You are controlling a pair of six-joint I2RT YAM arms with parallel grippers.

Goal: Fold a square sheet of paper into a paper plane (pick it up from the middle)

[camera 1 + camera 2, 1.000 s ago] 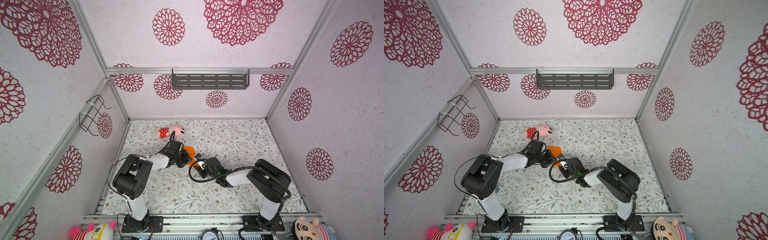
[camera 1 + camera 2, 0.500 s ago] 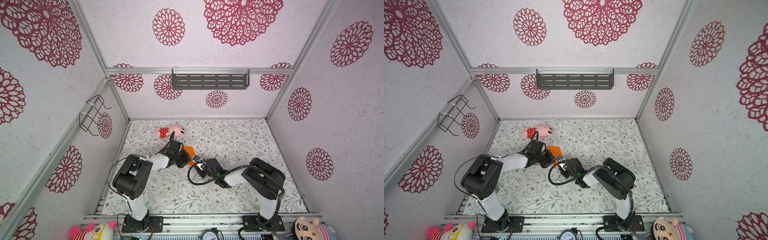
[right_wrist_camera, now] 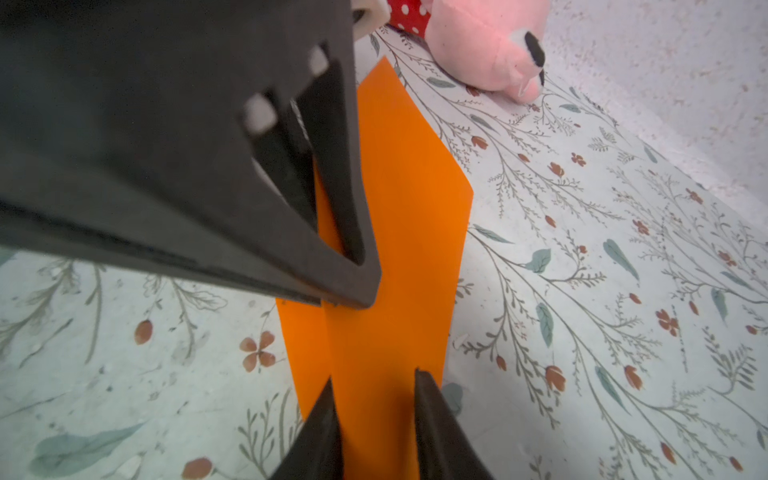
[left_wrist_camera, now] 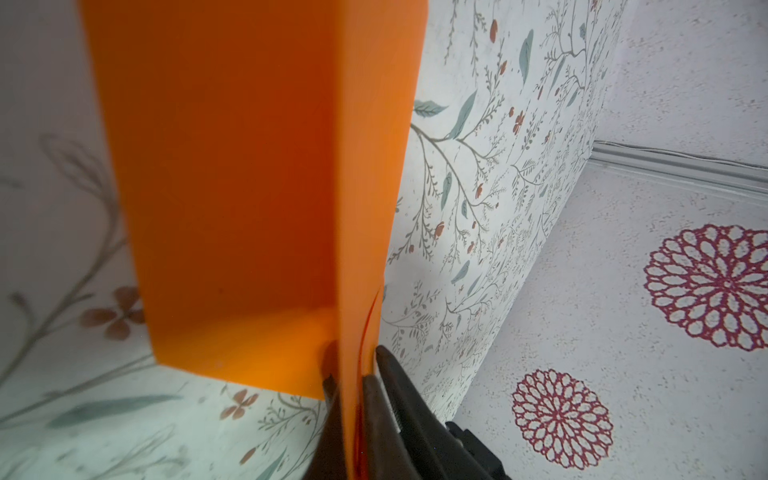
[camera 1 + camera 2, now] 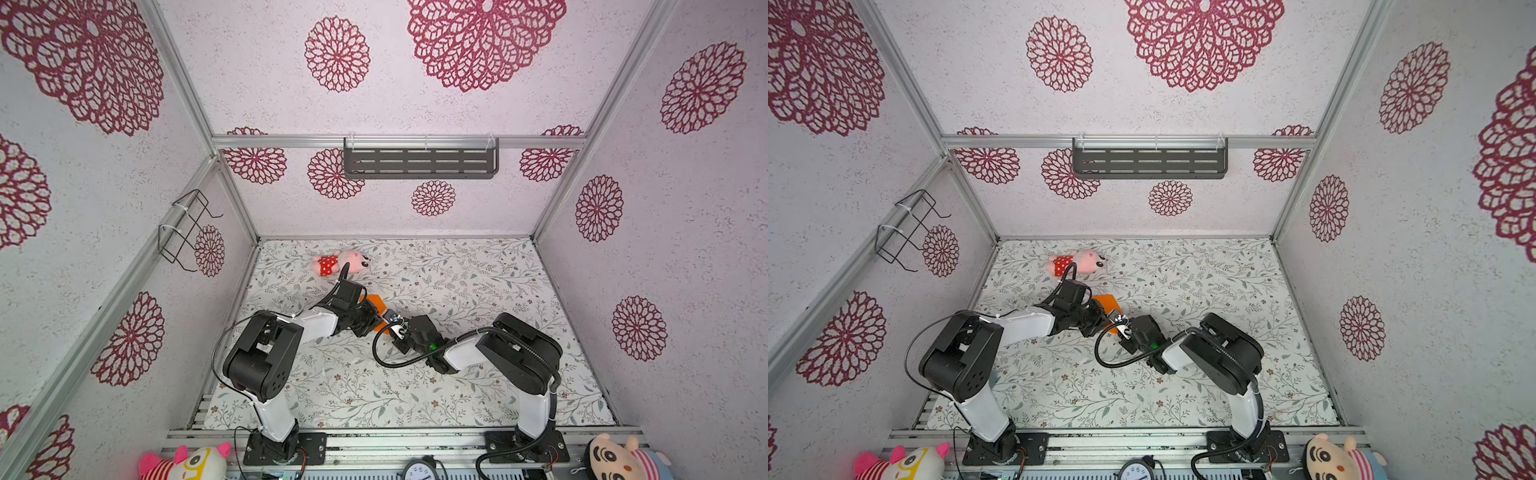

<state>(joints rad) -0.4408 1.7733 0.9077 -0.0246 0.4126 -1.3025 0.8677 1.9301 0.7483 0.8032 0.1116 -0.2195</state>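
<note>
The square sheet of paper (image 4: 257, 187) is bright orange and bent along a centre crease, one flap lying on the floral mat. My left gripper (image 4: 353, 365) is shut on the raised crease. In both top views it (image 5: 376, 318) (image 5: 1102, 318) meets my right gripper (image 5: 392, 324) (image 5: 1120, 324) over the paper (image 5: 374, 300) (image 5: 1106, 301) at mid-table. In the right wrist view my right gripper (image 3: 374, 376) is open, its fingers straddling the paper's (image 3: 407, 199) near end, facing the left gripper (image 3: 332, 232). A paper plane is not in view.
A pink plush toy (image 5: 343, 262) (image 5: 1079, 262) (image 3: 478, 45) lies just behind the paper. A dark shelf (image 5: 419, 163) hangs on the back wall and a wire rack (image 5: 187, 228) on the left wall. Plush toys (image 5: 187, 463) (image 5: 623, 459) sit at the front rail.
My right gripper has slid in toward the paper and its fingers have drawn closer together. The left gripper has kept its hold and place.
</note>
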